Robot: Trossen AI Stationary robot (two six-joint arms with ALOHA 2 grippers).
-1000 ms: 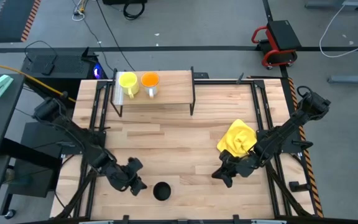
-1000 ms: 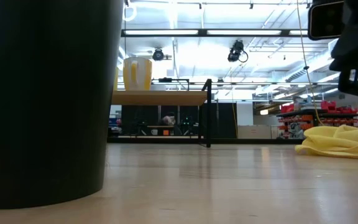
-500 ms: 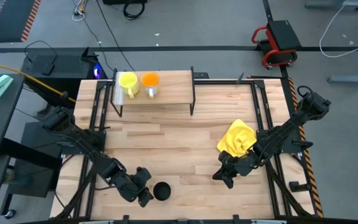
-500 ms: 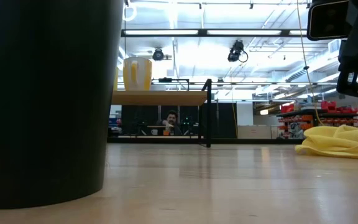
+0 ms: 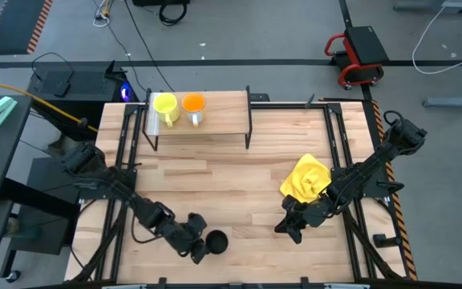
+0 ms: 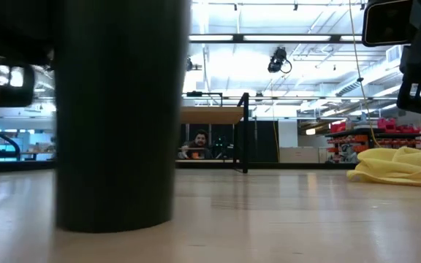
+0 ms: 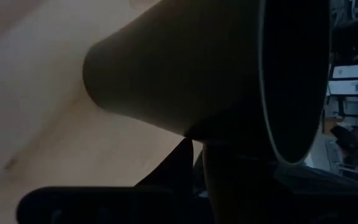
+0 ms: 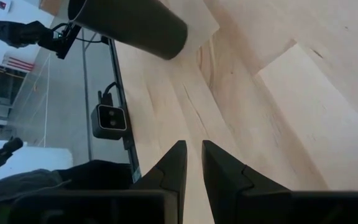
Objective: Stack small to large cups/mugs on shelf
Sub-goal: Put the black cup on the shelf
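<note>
On my left side, the left gripper (image 5: pixel 201 244) sits low near the table's front edge, left of its middle, right up against the black cup (image 5: pixel 215 242). The cup stands upright on the tabletop (image 5: pixel 215 185). My left wrist camera shows the cup's wall and rim filling the picture, with 1 dark finger (image 7: pixel 229 180) crossing in front of it, but I cannot tell from any feed whether the fingers are clamped on the cup or only standing around it. In the low view the black cup is a dark column on the wood, close to the lens.

Toward the table's back edge, left of centre, the shelf (image 5: pixel 219 120) carries 2 mugs on its left end: the yellow mug (image 5: pixel 164 105) nearest the shelf's left edge, and the orange mug (image 5: pixel 193 103) just beside it on the right, its pale handle pointing toward the table's front. The 2 look close together, and I cannot tell if they touch.

Further right, a yellow cloth (image 5: pixel 305 178) lies crumpled near the table's right edge. The right gripper (image 5: pixel 289 227) hangs above the wood just in front of that cloth, its fingers (image 8: pixel 173 168) drawn nearly together with a thin gap and nothing between them.

In the low view, a person (image 6: pixel 196 144) shows in the room beyond the shelf's legs.
</note>
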